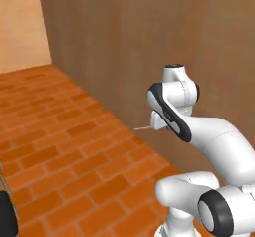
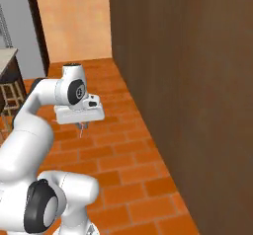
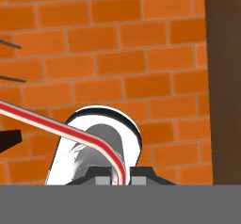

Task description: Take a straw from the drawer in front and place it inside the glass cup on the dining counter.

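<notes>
My arm's hand [image 3: 117, 177] hangs above the brick floor [image 1: 60, 146], w/ the straw [image 3: 70, 130] pinched between its fingers, running up & out to the left in hand view. Wood wall [image 2: 188, 91] stands just to the arm's right; floor stretches ahead & left.

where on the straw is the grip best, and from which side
On the short section past the bend, as now: the gripper is shut on the straw there, jaws pinching across its thin width. The long section sticks out sideways over the brick floor.
</notes>
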